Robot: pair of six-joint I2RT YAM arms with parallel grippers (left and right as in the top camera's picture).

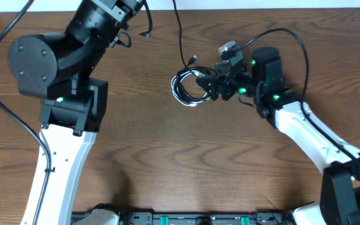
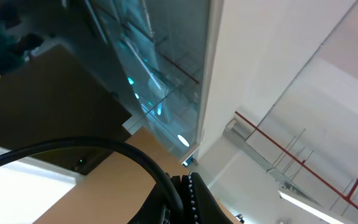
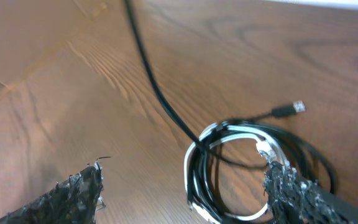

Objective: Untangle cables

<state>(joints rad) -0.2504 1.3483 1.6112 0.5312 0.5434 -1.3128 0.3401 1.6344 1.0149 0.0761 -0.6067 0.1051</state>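
Your overhead view looks straight down on the table (image 1: 167, 162) from well above, with the coil (image 1: 189, 89) just right of centre. Your right wrist view sits low and close over that same coil, facing forward along the wood between its own fingers (image 3: 73, 196); the coil and the plug (image 3: 298, 107) beside it are what these two views share. Your left wrist view tips upward at a glass wall (image 2: 148, 56) and the ceiling (image 2: 328, 93).

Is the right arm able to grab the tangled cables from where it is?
Probably yes: the open right tool sits right at the cables, and nothing blocks it.
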